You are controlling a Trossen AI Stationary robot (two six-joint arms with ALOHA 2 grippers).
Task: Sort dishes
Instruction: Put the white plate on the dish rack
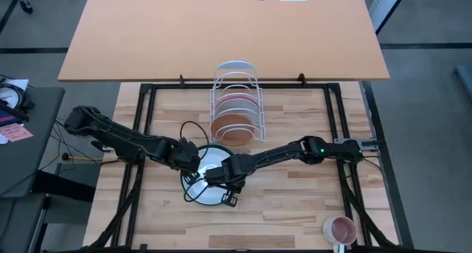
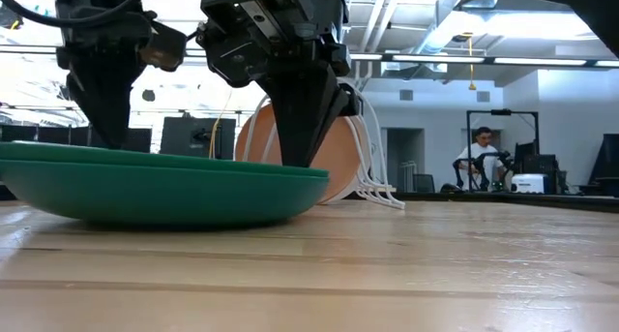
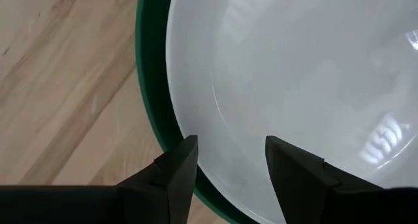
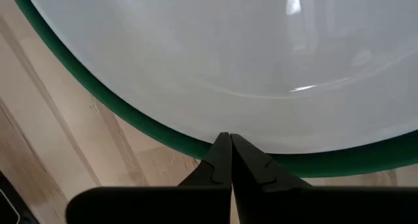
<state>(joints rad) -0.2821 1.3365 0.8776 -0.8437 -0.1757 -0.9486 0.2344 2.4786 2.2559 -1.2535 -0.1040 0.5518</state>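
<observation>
- Green plate (image 1: 193, 196) lies flat on the wood table (image 1: 295, 209), near the front-centre; only a thin green crescent shows in high view, the rest sits under the white plate (image 1: 210, 158) nested in it and under both grippers.
- In low view the white plate is hidden behind the green rim (image 2: 164, 163); the green one reads as a shallow, smooth, glossy dish, cut off at the frame's left.
- Left gripper (image 3: 225, 165) is at the plates' left edge, fingers apart w/ a clear gap. Tips are at the white plate's rim, green edge just outside; cannot tell if they touch, nothing seen held.
- Right gripper (image 4: 225, 152) is at the plates' front-right edge, fingers pressed together to a point, nothing between them. Tip is right at the green rim; contact can't be confirmed.
- White plate's surface is smooth & shiny, w/ light glints and a faint inner ring in wrist views.
- Wire rack (image 1: 237, 87) stands behind the plates; white, thin looped bars. Brown plate (image 1: 232, 127) stands on edge in its front slot, matte round disc; pink plate (image 1: 240, 102) behind it, mostly covered.
- Small pink mug (image 1: 341, 229) sits at the table's front-right corner, partly cut off.
- A person (image 2: 476, 158) sits far back in the room, hard to make out.
</observation>
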